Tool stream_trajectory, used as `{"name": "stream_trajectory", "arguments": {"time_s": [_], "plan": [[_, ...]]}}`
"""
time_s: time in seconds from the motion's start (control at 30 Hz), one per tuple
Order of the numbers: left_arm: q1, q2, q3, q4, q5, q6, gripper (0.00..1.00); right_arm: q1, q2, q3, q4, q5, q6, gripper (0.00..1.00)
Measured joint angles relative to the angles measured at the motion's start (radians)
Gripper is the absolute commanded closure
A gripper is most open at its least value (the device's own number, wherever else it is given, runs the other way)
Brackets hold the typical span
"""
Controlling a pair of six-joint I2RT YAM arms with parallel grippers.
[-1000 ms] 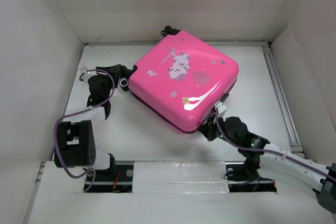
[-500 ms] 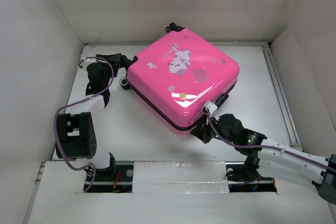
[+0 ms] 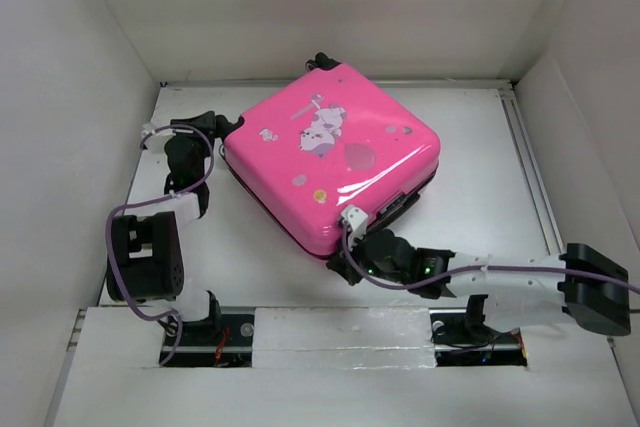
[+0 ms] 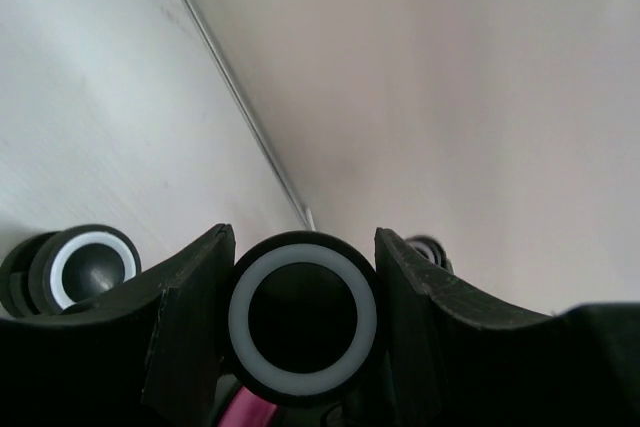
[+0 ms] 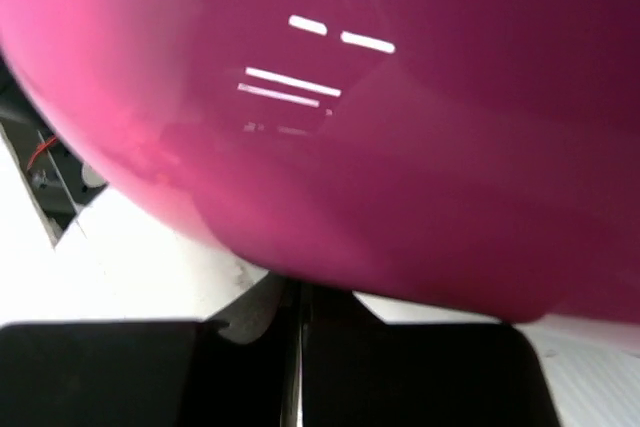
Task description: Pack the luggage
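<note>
The luggage, a shut hot-pink hard-shell suitcase with cartoon stickers, lies flat on the white table, turned diagonally. My left gripper is at its left corner, shut on a black wheel with a white ring; a finger sits on each side of that wheel. My right gripper is at the near corner, on the seam. In the right wrist view its fingers are pressed together right under the glossy pink shell; the zipper pull they pinch is hidden.
A second wheel stands left of the held one and a third behind it. More wheels show at the luggage's far corner. White walls close in the left, back and right. A metal rail runs along the right side.
My right gripper has moved left with the luggage's near corner. The luggage has shifted left and turned. My left gripper has moved back and left with the wheel.
</note>
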Motion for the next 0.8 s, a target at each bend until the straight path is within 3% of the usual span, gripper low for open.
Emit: {"name": "stream_trajectory", "arguments": {"time_s": [0.17, 0.3, 0.47, 0.6, 0.7, 0.8], "plan": [[0.019, 0.0, -0.05, 0.068, -0.081, 0.003, 1.0, 0.051, 0.074, 0.08, -0.048, 0.074, -0.01, 1.0], [0.023, -0.048, -0.11, 0.105, -0.077, 0.002, 1.0, -0.006, -0.016, 0.056, -0.113, 0.018, -0.013, 1.0], [-0.033, -0.133, -0.212, 0.15, -0.032, -0.014, 1.0, -0.351, -0.288, -0.026, -0.335, -0.222, -0.007, 1.0], [-0.151, -0.218, -0.247, 0.102, -0.128, 0.014, 1.0, -0.611, -0.33, -0.002, -0.455, -0.272, -0.019, 1.0], [-0.232, -0.276, -0.251, 0.07, -0.195, 0.06, 1.0, -0.724, -0.305, 0.031, -0.477, -0.238, -0.038, 1.0], [-0.29, -0.334, -0.282, 0.067, -0.247, 0.091, 1.0, -0.749, -0.325, 0.017, -0.471, -0.19, -0.035, 1.0]]}}
